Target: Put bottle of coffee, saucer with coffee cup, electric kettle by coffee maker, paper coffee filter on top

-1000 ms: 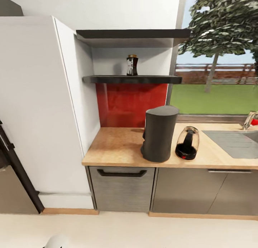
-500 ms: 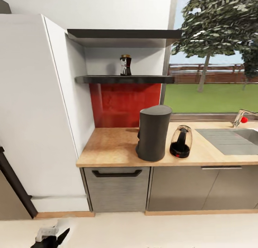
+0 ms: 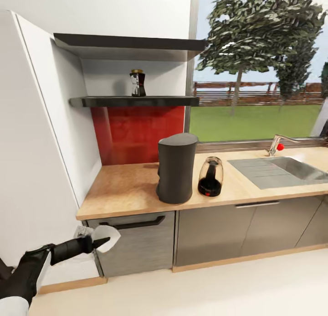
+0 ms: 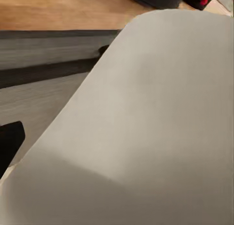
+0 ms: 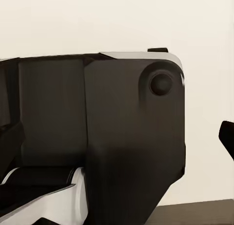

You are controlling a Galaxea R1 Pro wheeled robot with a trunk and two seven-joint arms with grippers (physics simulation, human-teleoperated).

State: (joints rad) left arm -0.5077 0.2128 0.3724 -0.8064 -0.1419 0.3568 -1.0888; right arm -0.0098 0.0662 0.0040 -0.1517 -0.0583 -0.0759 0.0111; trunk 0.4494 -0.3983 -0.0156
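The dark cylindrical coffee maker point(image 3: 176, 168) stands on the wooden countertop point(image 3: 123, 188). Just to its right stands the clear-domed electric kettle point(image 3: 210, 176) with a black base. The bottle of coffee point(image 3: 137, 83) stands on the dark kitchen shelf point(image 3: 136, 101) above the red backsplash. My left gripper point(image 3: 98, 242) is low at the left, in front of the counter's edge, shut on a white paper coffee filter point(image 3: 108, 237). The filter point(image 4: 146, 127) covers most of the left wrist view. My right gripper point(image 5: 117, 137) faces my own dark body, with its fingertips point(image 5: 227, 136) far apart.
A tall white cabinet point(image 3: 36, 147) borders the counter on the left. A grey drawer front with a black handle point(image 3: 136, 243) sits under the counter. A sink point(image 3: 282, 168) with a faucet point(image 3: 278, 145) lies to the right, below a window.
The camera has swung, so the whole scene has shifted left in the picture. My left arm has come up into view at the lower left with the filter in its gripper.
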